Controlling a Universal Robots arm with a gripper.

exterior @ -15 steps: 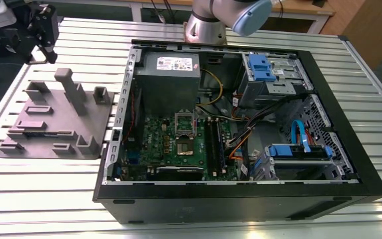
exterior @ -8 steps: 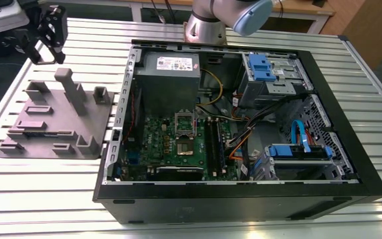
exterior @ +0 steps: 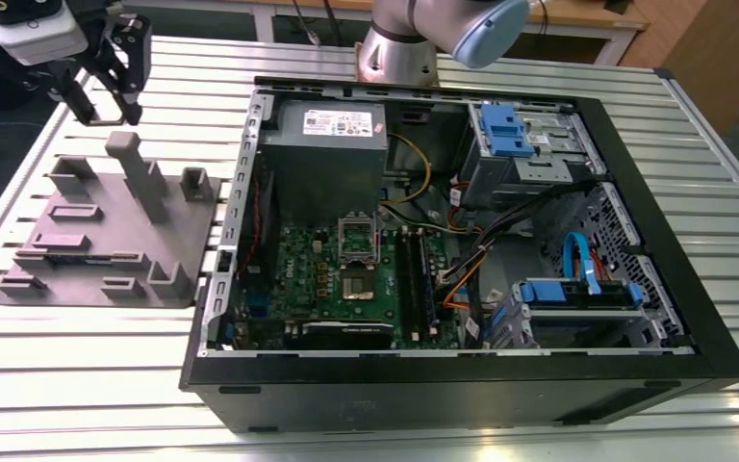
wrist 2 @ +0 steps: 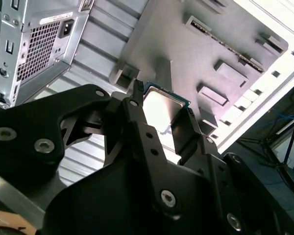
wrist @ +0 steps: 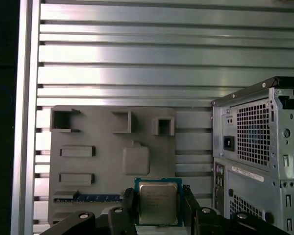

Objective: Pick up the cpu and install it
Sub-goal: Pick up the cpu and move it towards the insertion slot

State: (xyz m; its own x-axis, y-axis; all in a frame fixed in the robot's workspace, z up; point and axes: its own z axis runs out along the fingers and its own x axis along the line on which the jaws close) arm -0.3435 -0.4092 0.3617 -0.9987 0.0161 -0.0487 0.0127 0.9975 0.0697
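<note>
One cpu [wrist: 158, 203] clamped between two jaws, near one grey plastic fixture [wrist: 105, 166], beside one open computer case [exterior: 472, 390]

Gripper [exterior: 109, 114], clasping the cpu [wrist: 158, 203], above the fixture plate [exterior: 113, 231] lying at the exterior view's left of the computer case [exterior: 472, 385].

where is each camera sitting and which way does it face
Exterior view: off the arm, above the slatted table, looking down into the open computer case and grey fixture block; shows the arm and gripper.
First wrist view: on the wrist, looking down past the fingers and cpu onto the fixture block and the computer case's rear.
Second wrist view: on the wrist, looking obliquely along the gripper to the cpu.
Shared: both wrist views show the cpu clamped over the fixture block.
</note>
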